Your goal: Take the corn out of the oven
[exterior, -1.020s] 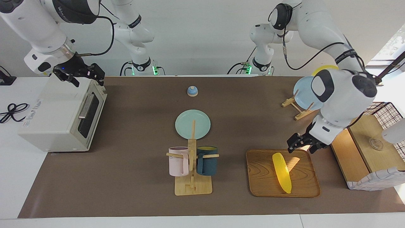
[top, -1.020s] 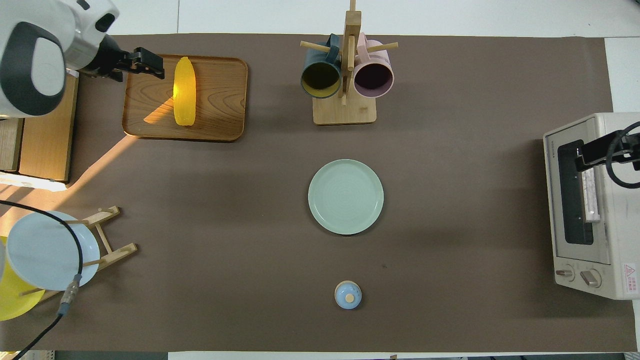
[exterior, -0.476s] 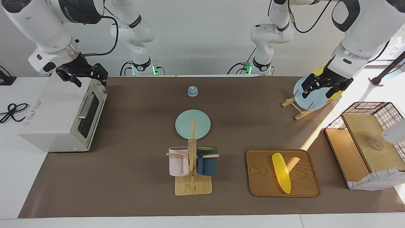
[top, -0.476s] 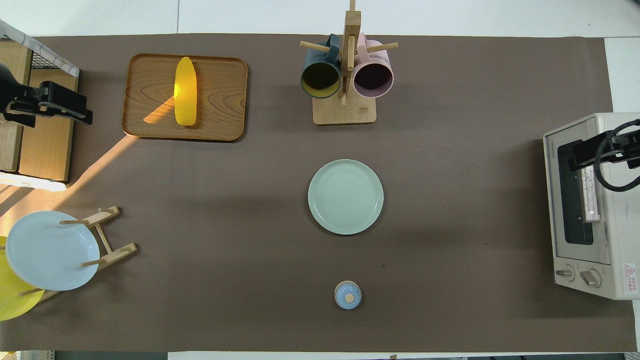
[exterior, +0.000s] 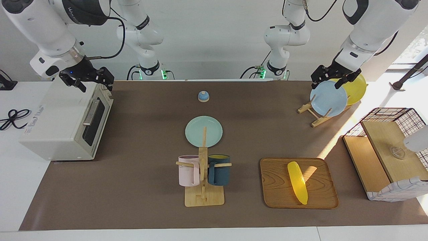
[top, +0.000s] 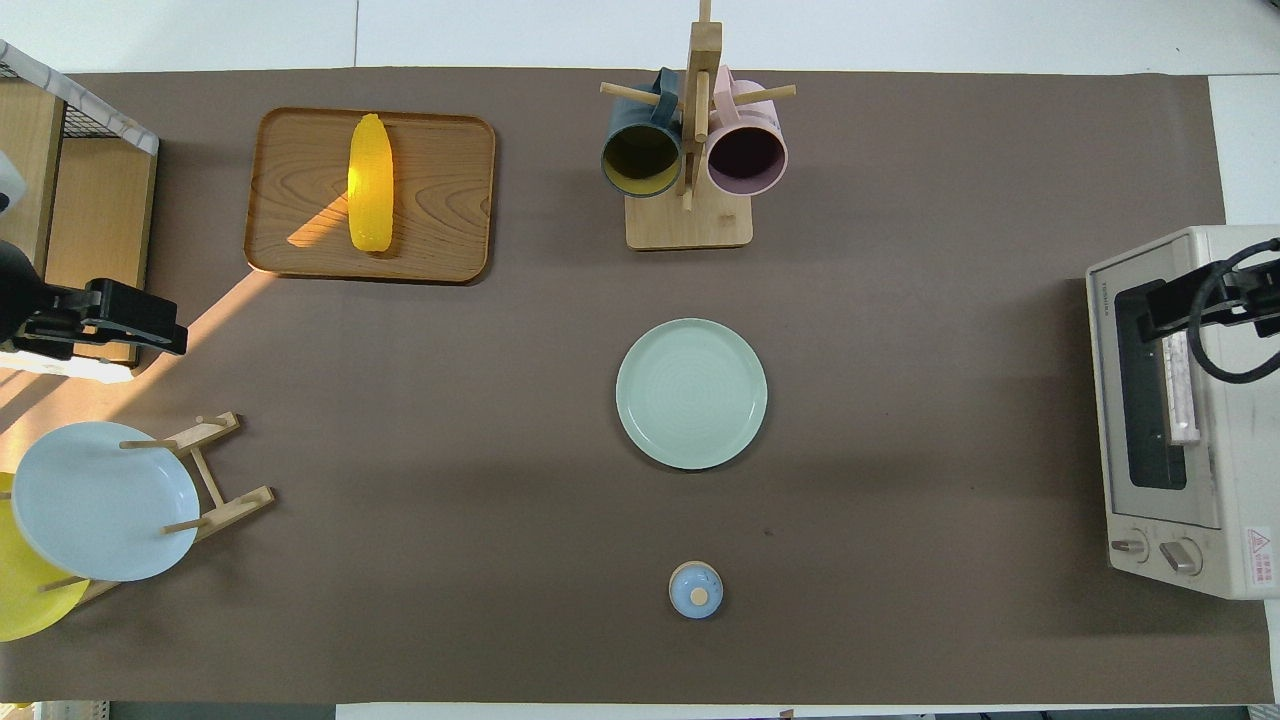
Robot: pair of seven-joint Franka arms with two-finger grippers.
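Corn (exterior: pixel 297 182) on tray (exterior: pixel 274 187); left hand (exterior: pixel 332 77) raised over plates, gaping.

oven (top: pixel 1190 410) cut by frame edge, yellow plate (top: pixel 25 600) partly hidden by blue plate (top: pixel 100 500)

You are looking at an evenly bright scene, with hard sunlight slanting in from the left arm's end of the bench (exterior: pixel 133 201) and laying a warm wedge across the brown mat up to the wooden tray (exterior: pixel 277 187), where the corn (exterior: pixel 297 182) is glowing almost overexposed and throwing a sharp pale streak beside itself. Soft, blurred shadows are spreading under the mug rack (top: pixel 688 215) and the green plate (top: pixel 691 393), and a darker band is sitting beside the oven (exterior: pixel 63 124). Both views are staying crisp to the edges, with only mild washing-out showing at the sunlit corner.
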